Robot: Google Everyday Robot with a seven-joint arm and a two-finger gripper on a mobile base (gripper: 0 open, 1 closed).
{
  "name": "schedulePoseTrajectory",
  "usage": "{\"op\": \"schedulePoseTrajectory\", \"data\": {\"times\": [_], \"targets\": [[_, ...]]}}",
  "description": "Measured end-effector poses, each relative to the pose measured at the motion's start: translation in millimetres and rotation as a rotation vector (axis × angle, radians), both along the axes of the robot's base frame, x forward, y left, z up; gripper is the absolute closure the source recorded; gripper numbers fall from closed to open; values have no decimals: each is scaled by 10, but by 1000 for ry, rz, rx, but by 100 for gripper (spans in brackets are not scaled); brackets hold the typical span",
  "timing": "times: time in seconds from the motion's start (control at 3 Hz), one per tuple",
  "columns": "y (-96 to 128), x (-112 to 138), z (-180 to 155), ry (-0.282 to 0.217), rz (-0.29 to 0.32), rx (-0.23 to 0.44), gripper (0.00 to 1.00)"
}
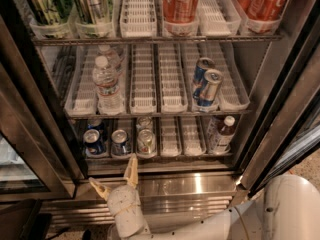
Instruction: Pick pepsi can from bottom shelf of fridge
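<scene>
The fridge (280, 129) stands open. Its bottom shelf (172, 136) has white slotted lane trays. The pepsi can (94, 142), short and dark blue with a silver top, stands at the front of the far-left lane. A similar dark can (120, 143) stands in the lane to its right, then a pale silver-beige can (146, 141). My gripper (115, 178) is open and empty. It is in front of the steel base panel, below and outside the bottom shelf. One fingertip (132, 164) points up toward the gap between the dark can and the pale can.
A small bottle (221, 134) stands at the right of the bottom shelf. The middle rack holds water bottles (106, 86) and two tall slim blue-silver cans (207, 86). The top rack holds red cola cans (180, 1) and green cans (47, 4). The dark door frame (30, 149) is at left.
</scene>
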State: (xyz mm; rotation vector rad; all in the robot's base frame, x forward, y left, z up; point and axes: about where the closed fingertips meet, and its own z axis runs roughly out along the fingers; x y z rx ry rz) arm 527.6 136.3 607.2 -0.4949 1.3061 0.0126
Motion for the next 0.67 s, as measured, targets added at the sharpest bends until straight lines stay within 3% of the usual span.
{"op": "schedulePoseTrajectory", "data": {"times": [0.33, 0.67], "targets": [[-38, 161, 51, -55, -35, -23, 8], [-105, 315, 62, -59, -68, -5, 13]]}}
